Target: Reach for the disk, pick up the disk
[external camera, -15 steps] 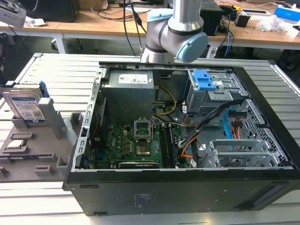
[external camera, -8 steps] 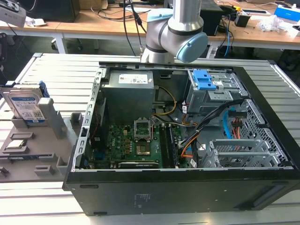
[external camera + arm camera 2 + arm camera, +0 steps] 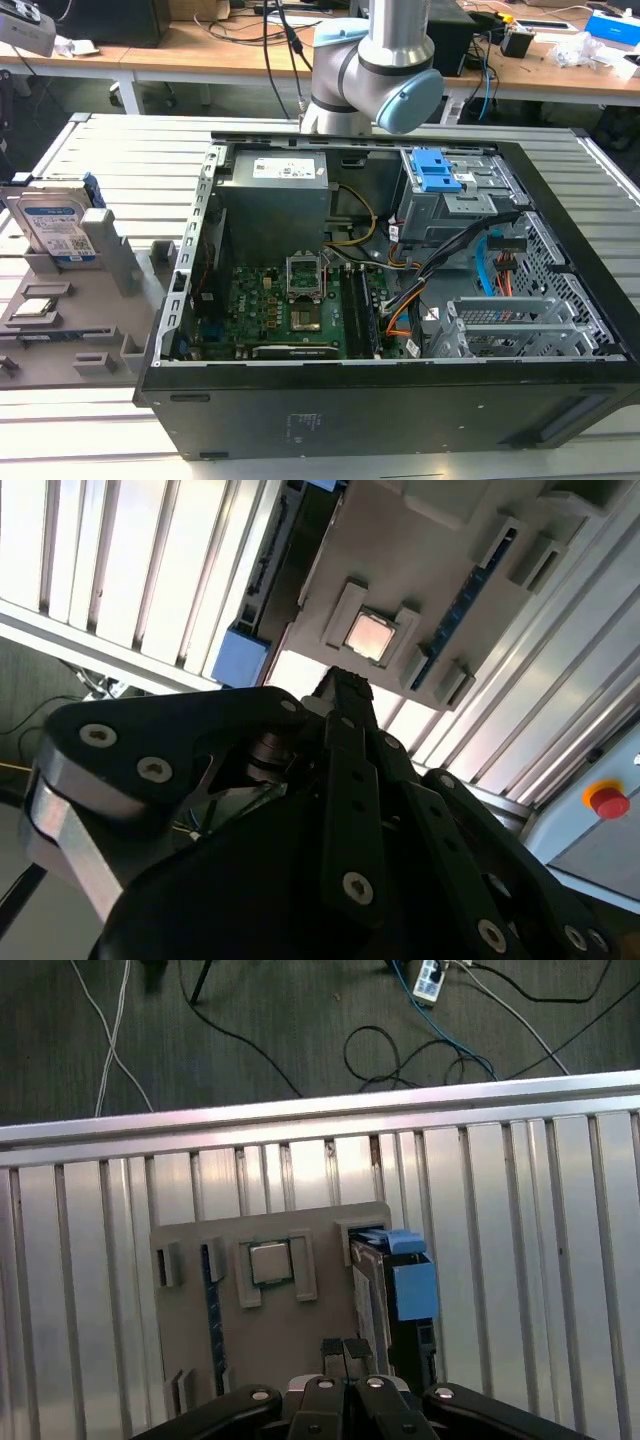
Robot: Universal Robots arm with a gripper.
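The disk (image 3: pixel 55 225) stands upright on its edge in a slot of a grey holder (image 3: pixel 125 275) at the exterior view's left; it is silver with a white-and-blue label and a blue rail. In the first wrist view I look down on the disk's thin top edge (image 3: pixel 372 1295) and its blue rail (image 3: pixel 413 1288). My gripper (image 3: pixel 343 1348) hangs well above the holder, just beside the disk's line, its black fingers pressed together with nothing between them. The second wrist view has the same fingertips (image 3: pixel 345 685) over the holder, with the blue rail (image 3: pixel 238 656) off to one side.
A small square silver chip (image 3: pixel 270 1262) sits in a pocket of the holder next to the disk. An open black computer case (image 3: pixel 400 300) with a blue-clipped drive cage (image 3: pixel 440 170) fills the slatted metal table (image 3: pixel 120 160). Cables lie on the floor beyond the table edge.
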